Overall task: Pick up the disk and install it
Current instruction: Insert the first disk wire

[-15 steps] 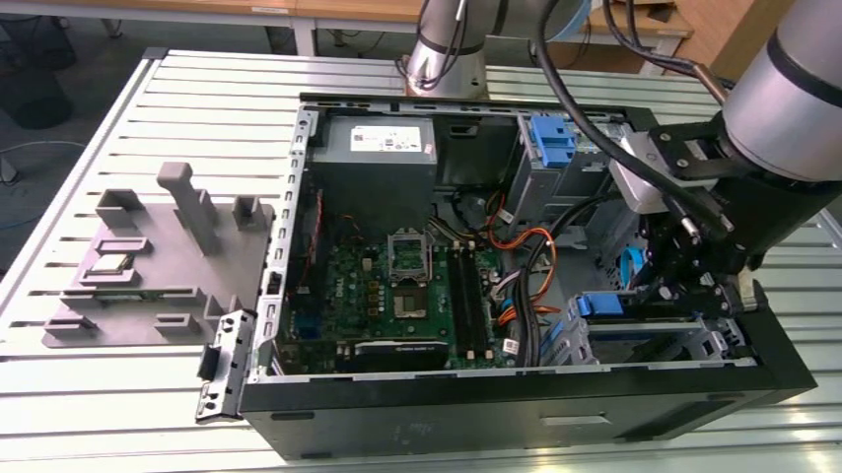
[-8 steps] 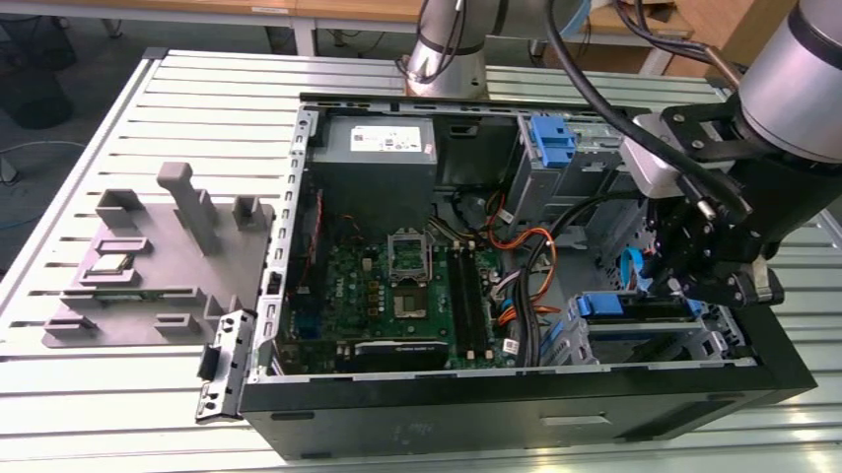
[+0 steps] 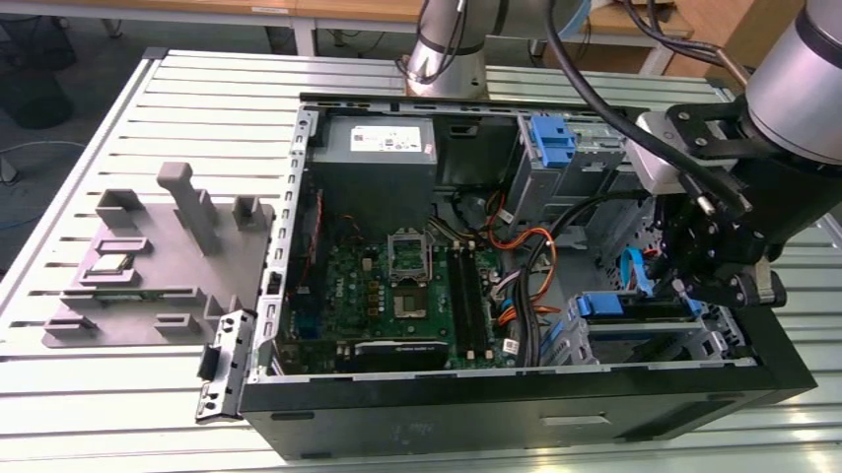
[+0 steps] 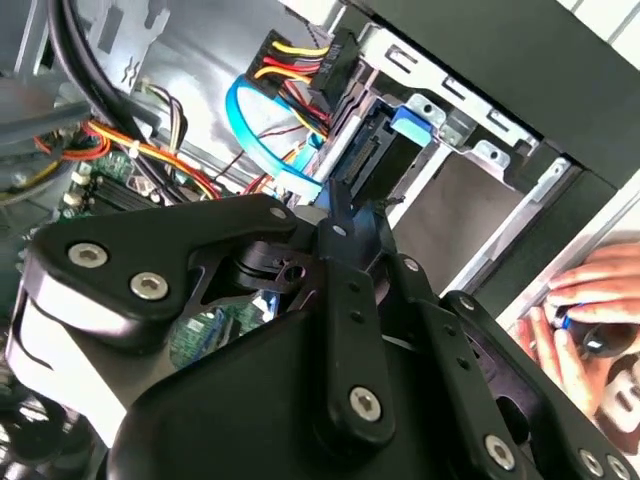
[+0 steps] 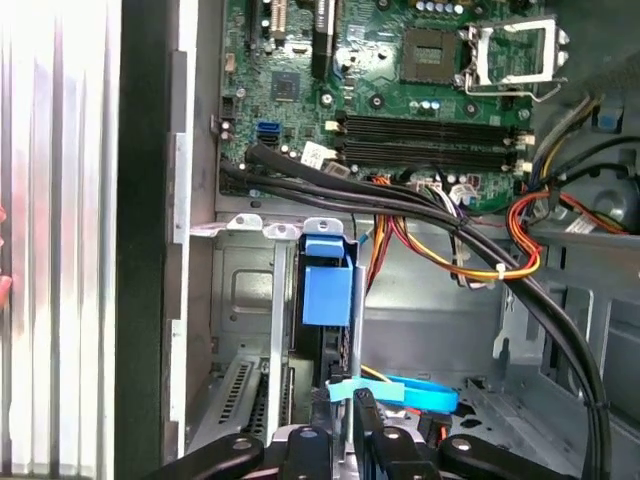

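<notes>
The disk (image 3: 629,307) is found in the drive bay (image 3: 648,345) at the case's (image 3: 526,402) 4 o'clock corner. In the exterior view its long axis runs 3 to 9 o'clock. The claw (image 3: 697,294) is judged beside its 3 o'clock end.

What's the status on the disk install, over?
Gripper at the drive bay, beside the disk. Disk standing edge-on in the bay. Blue cable and wire bundle close alongside.

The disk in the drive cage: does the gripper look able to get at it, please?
Probably yes: the gripper hangs right at the edge of the disk, and nothing seems to lie between them, though a blue cable passes close beside.
</notes>
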Action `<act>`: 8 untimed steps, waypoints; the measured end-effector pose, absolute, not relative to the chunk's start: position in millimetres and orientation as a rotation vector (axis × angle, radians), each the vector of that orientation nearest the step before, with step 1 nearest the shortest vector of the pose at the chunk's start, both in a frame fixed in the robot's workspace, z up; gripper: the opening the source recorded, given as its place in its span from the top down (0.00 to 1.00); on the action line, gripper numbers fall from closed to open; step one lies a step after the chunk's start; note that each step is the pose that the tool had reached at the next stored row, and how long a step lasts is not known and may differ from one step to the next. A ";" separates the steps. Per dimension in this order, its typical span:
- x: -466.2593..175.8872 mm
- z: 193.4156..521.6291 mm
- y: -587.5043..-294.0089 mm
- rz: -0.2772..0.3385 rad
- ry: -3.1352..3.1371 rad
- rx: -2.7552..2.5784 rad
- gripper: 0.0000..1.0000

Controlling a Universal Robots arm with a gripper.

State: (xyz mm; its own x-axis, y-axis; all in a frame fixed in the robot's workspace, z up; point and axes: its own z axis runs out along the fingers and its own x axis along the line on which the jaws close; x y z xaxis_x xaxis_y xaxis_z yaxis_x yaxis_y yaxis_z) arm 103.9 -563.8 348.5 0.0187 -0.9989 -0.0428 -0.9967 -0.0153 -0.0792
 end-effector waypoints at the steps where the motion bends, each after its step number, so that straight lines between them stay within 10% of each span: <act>1: 104.0 348.5 -563.8 -0.039 2.153 -2.167 0.76; 8: 104.5 347.9 -563.7 0.012 2.178 -2.189 0.76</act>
State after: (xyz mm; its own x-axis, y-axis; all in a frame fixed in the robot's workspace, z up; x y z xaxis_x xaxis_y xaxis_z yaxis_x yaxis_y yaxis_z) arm 104.5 -563.7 347.9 0.0058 -0.9990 -0.0433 -0.9995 -0.0044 -0.0324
